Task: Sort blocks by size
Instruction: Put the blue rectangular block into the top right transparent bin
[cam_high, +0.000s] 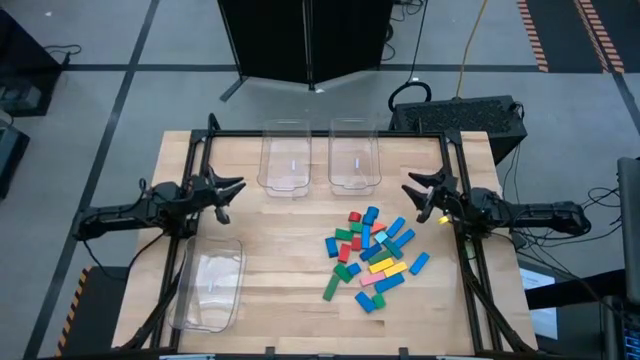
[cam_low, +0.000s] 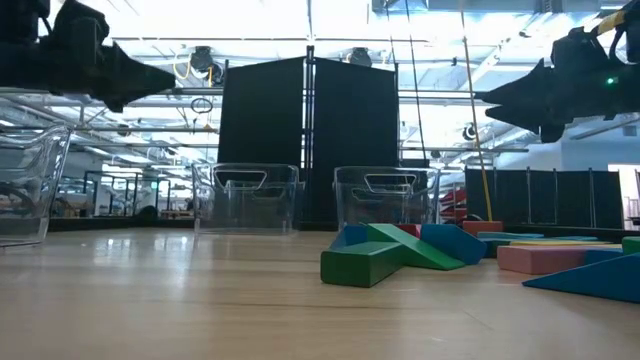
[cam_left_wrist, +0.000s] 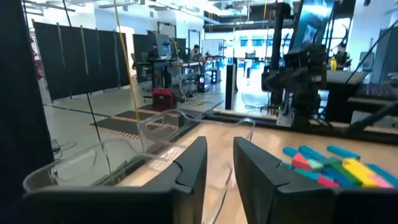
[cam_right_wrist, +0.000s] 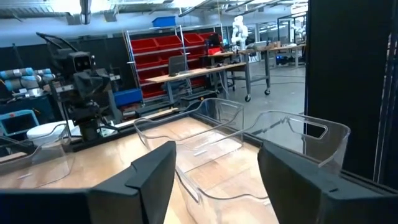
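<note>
- Presently right gripper (cam_high: 413, 190) hovers wide open, empty; blocks (cam_high: 371, 256) heaped just below-inward of it. Risk: descending into the pile pinches two at once.
- Left gripper (cam_high: 236, 188) slightly parted, empty, far from blocks.

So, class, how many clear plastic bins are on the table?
3: two side by side at the table's far edge, the left bin and the right bin, and a third bin near the front-left corner. None looks hidden.

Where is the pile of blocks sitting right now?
In the high view, the blocks lie in a loose pile on the table's right half, in front of the two clear bins and nearest the right gripper.
</note>
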